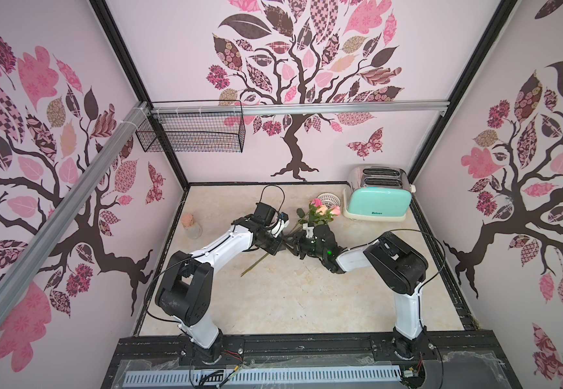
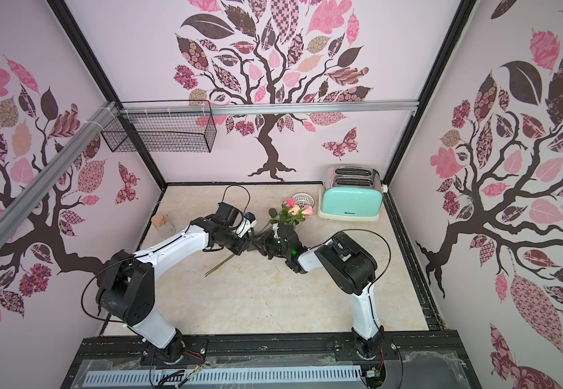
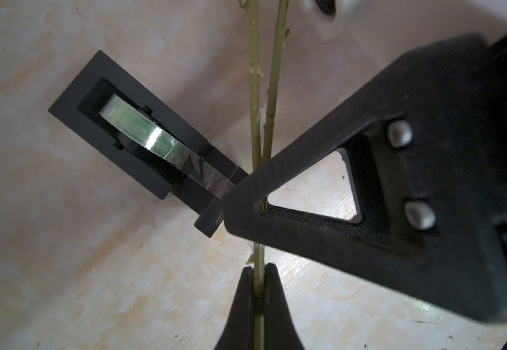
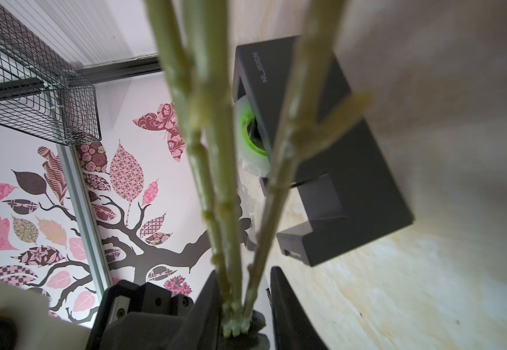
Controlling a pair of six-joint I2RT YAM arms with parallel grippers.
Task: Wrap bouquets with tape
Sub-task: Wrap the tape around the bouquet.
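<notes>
The bouquets (image 1: 322,210) are pink and peach roses held over the tabletop, with their thin green stems (image 3: 255,91) running down towards the front left. My left gripper (image 3: 258,272) is shut on those stems. My right gripper (image 4: 244,272) has the stems between its jaws: one finger touches them, while a gap shows at the other. One of its fingers (image 3: 306,151) crosses the stems in the left wrist view. The tape (image 3: 137,127) sits in a black dispenser (image 4: 352,181) on the table just beside both grippers. In both top views the arms hide it.
A mint toaster (image 1: 377,202) stands at the back right with a white mesh bowl (image 1: 328,199) beside it. A corked glass jar (image 1: 190,225) is at the left. A black wire basket (image 1: 189,134) hangs on the back rail.
</notes>
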